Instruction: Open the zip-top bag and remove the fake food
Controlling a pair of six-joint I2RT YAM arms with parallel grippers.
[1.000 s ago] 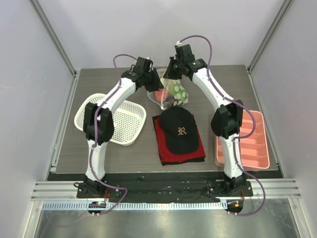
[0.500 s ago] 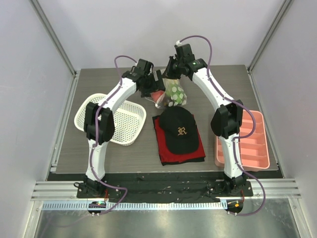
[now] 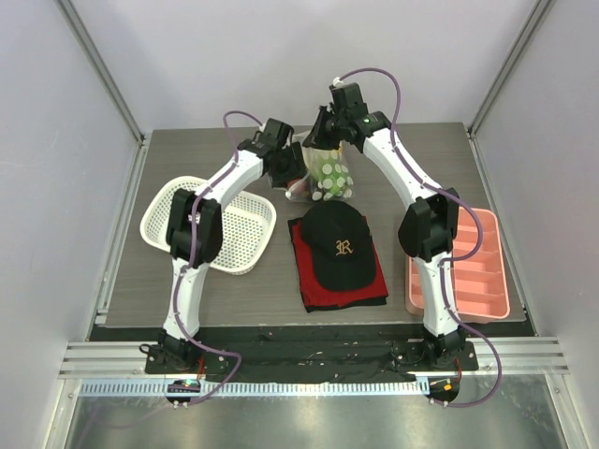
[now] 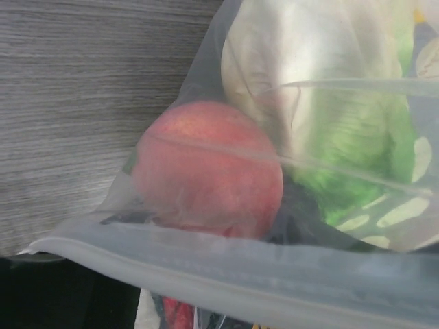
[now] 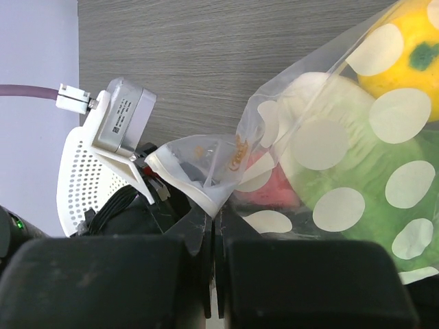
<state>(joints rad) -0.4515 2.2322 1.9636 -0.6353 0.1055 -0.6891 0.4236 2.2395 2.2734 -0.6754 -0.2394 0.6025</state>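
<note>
The zip-top bag point(image 3: 334, 175), clear with white dots, hangs off the table at the back centre. My right gripper point(image 3: 326, 142) is shut on its upper edge; in the right wrist view its jaws point(image 5: 214, 219) pinch the white zip lip of the bag point(image 5: 329, 144). Inside show a yellow-orange citrus point(image 5: 405, 48), a green vegetable point(image 5: 370, 178) and the red-pink peach point(image 5: 271, 188). My left gripper point(image 3: 292, 171) is pressed against the bag's left side. Its view is filled by the peach point(image 4: 206, 168), the green vegetable point(image 4: 357, 144), a dark piece point(image 4: 298, 212) and the zip strip point(image 4: 240, 274); one finger shows at the lower left.
A white mesh basket point(image 3: 211, 224) stands at the left. A black cap point(image 3: 339, 245) lies on a red cloth point(image 3: 314, 281) in front of the bag. A pink tray point(image 3: 468, 267) is at the right edge. The basket also shows in the right wrist view point(image 5: 72, 178).
My left gripper has moved lower, up against the bag. The bag has been drawn up narrower under my right gripper, which holds its place.
</note>
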